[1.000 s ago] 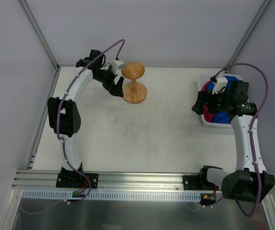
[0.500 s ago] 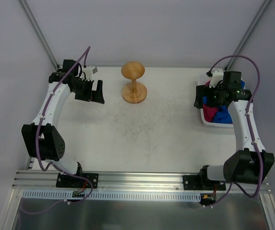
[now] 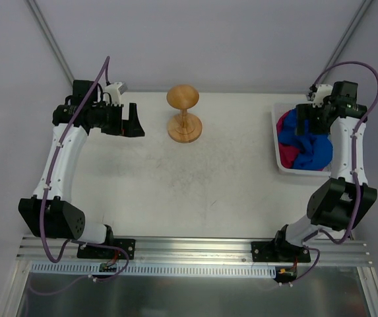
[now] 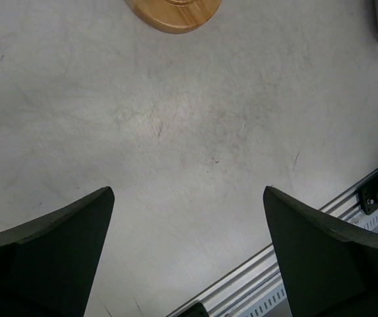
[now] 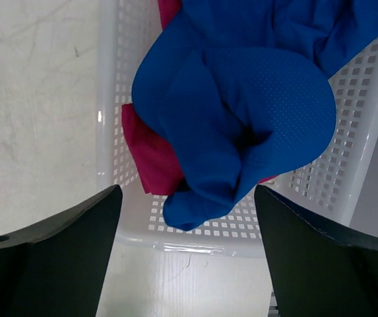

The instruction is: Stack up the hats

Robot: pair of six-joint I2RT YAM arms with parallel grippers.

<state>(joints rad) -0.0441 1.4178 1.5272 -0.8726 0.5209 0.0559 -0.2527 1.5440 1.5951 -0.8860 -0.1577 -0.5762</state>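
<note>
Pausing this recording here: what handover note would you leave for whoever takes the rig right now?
Left gripper: open, empty, above the table, left of the wooden stand.
Right gripper: open, empty, over the white basket.
Hats: blue hat lies on a magenta hat, heaped in the basket.
Done: nothing stacked.
Left: lift the hats out and stack them.

Scuffed white table (image 3: 175,178), wooden pedestal stand (image 3: 184,122) near the back, white perforated basket (image 5: 195,238) at right edge

Left end effector (image 4: 187,195) gapes over the table (image 4: 195,132) — wooden base (image 4: 173,12) beyond.
</note>
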